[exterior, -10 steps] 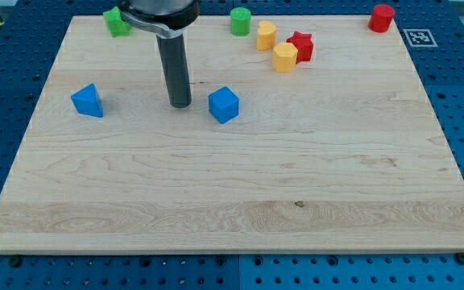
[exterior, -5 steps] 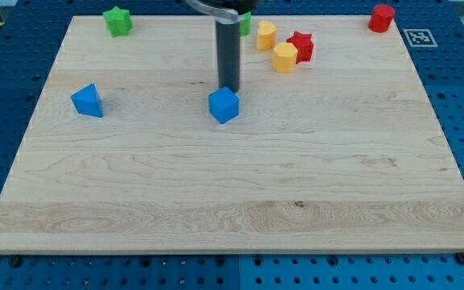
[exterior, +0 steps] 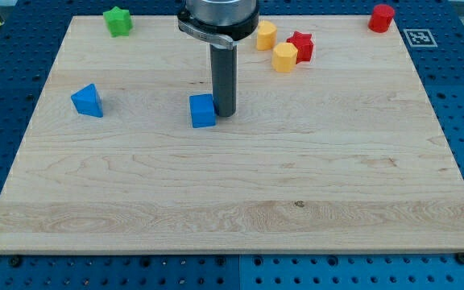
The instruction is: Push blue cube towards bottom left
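Blue cube looks light, slidey — my tip touches its 3 o'clock face; nothing grips, just a bare rod, so I'd push from 1 o'clock.

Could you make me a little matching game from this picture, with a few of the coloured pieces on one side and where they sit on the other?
Things:
1. blue cube
2. green star
3. red cylinder
4. blue triangular block

Places:
A. the view's top right corner
B. near the board's left edge, alone
C. right beside my tip, on its left
D. the view's top left

Pairs: 1-C, 2-D, 3-A, 4-B
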`<act>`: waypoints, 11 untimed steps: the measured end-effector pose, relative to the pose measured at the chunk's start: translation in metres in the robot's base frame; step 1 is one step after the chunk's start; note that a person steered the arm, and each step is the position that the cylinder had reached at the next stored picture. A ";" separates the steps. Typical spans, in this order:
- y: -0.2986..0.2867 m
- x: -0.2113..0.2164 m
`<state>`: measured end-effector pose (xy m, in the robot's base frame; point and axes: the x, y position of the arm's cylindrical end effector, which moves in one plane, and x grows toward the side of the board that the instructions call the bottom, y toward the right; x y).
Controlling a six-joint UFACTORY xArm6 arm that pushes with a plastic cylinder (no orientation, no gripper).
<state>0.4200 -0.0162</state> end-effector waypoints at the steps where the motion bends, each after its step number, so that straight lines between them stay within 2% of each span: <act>1: -0.010 -0.002; 3: -0.060 -0.002; 5: -0.078 -0.002; 8: -0.139 0.000; 11: -0.136 0.041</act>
<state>0.4613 -0.1526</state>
